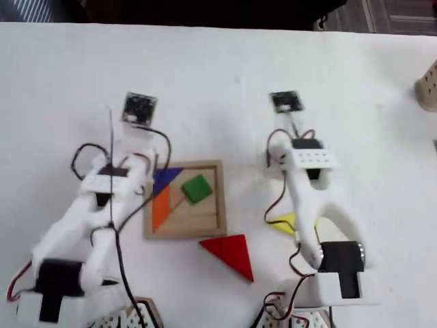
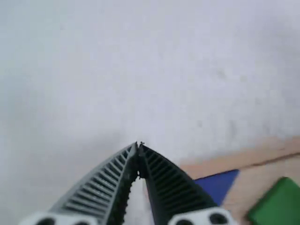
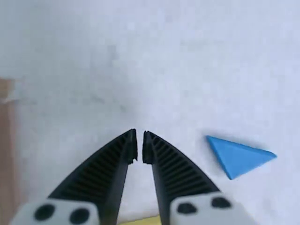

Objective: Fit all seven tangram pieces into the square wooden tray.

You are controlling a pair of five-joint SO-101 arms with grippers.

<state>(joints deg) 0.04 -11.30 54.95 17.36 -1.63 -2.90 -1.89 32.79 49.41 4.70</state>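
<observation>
L tool (image 2: 139, 146) & R tool (image 3: 139, 134) closed; tray (image 1: 222, 198) holds green sq (image 1: 196, 188), orange tri (image 1: 160, 208), blue pc (image 1: 166, 179).

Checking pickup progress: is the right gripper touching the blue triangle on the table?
Apart. The right wrist view shows bare table between the right gripper and the blue triangle.

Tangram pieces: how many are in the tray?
3: blue piece at the tray's far left corner, orange piece along its left side, green square near the middle. The left arm may hide more.
</observation>
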